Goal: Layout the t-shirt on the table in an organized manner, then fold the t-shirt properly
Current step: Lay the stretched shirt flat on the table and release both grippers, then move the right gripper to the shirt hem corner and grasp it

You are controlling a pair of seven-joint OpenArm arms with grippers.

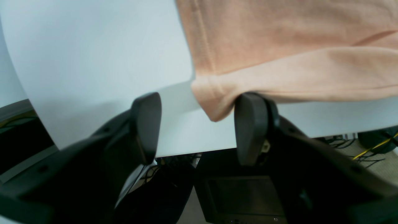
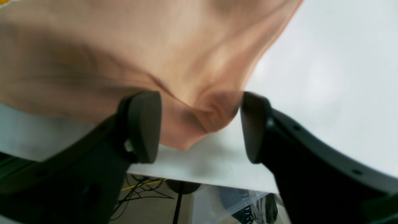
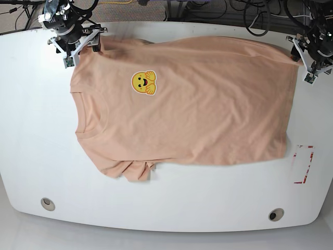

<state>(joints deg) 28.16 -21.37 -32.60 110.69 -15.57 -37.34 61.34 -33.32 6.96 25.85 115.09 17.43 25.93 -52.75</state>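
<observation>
Left pincer (image 1: 199,127): jaws spread apart; a hemmed corner of the t-shirt (image 1: 279,46) hangs loose in the gap, its edge just beside the right-hand finger (image 1: 248,130), not clamped.
Left pincer in the base view (image 3: 312,60): at that view's right, at the far right corner of the bench (image 3: 31,156), just off the shirt's hem corner.
Left arm pose: wrist angled down toward the bench edge, fingers reaching over the white top; floor and cables show below the edge.
Right pincer (image 2: 200,127): jaws wide apart; a bunched point of peach cloth (image 2: 199,118) sags between the fingers without being pinched.
Right pincer in the base view (image 3: 78,44): at that view's left, over the far left corner, at the sleeve and shoulder of the shirt.
Right arm pose: tilted down over the far bench edge, both fingers straddling the cloth.
T-shirt (image 3: 182,104): lying flat on the bench, print side up, mostly smooth.
Long axis: runs left to right in the base view, collar toward that view's left, hem toward its right.
Smiley print (image 3: 142,82): yellow, on the chest near the far left part.
Near sleeve (image 3: 132,169): crumpled and folded under at the near edge.
Red dashed mark (image 3: 303,164): on the bench just past the hem's near corner, apart from the cloth.
Grommet holes (image 3: 48,203): two, along the near bench edge, well apart from the shirt.
</observation>
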